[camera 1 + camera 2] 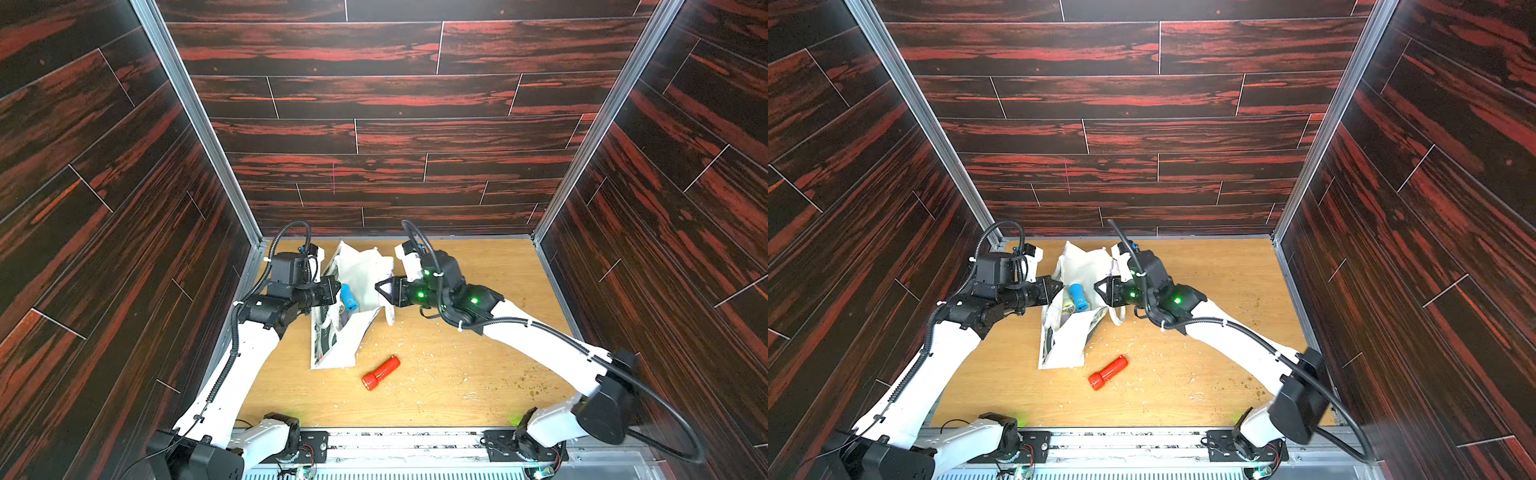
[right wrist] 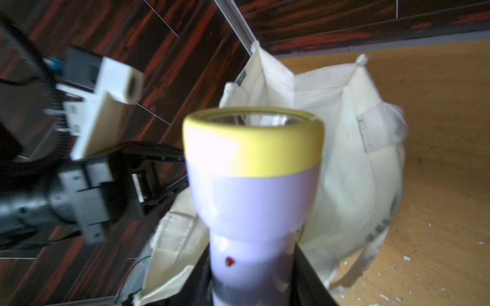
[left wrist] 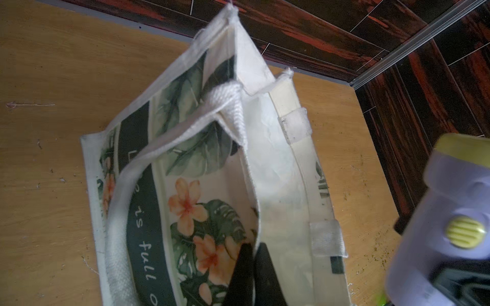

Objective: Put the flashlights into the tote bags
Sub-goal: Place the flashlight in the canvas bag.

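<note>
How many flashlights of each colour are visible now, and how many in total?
Red flashlight: 1
Blue flashlight: 1
Lilac flashlight: 1
Total: 3 sure; a yellowish shape inside the tote bag is unclear.

**Hidden, cropped and blurred parts**

In the right wrist view the lilac flashlight (image 2: pixel 252 198) is blurred, its tail cut off by the frame edge, and it hides most of the right fingers (image 2: pixel 315 286) and much of the bag (image 2: pixel 331 132). In the left wrist view the left fingers (image 3: pixel 262 267) run off the edge, and a handle (image 3: pixel 116 238) covers part of the bag's lettering. In both top views the bag's walls hide most of its inside; the yellowish thing (image 1: pixel 1067 307) beside the blue flashlight (image 1: pixel 1077 296) is too small to tell.
</note>
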Controlling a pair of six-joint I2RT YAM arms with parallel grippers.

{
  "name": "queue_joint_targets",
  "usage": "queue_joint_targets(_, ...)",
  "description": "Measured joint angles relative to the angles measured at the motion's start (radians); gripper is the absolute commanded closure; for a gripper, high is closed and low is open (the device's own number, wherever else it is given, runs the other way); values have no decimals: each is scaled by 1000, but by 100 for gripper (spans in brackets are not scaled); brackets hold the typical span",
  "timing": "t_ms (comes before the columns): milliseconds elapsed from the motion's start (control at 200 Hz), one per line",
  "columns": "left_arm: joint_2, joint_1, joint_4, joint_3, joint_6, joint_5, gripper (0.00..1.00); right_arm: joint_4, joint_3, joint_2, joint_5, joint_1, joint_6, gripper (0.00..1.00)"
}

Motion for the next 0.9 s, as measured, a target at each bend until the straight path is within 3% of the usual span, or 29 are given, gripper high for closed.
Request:
queue_joint_targets(476,0,-11,0,0,11,0,100,-139,273,253,-100,-29,-31,100)
queue_joint_targets(902,0,-15,0,0,19,-7,100,-307,417,410,-136,-37,-42,100)
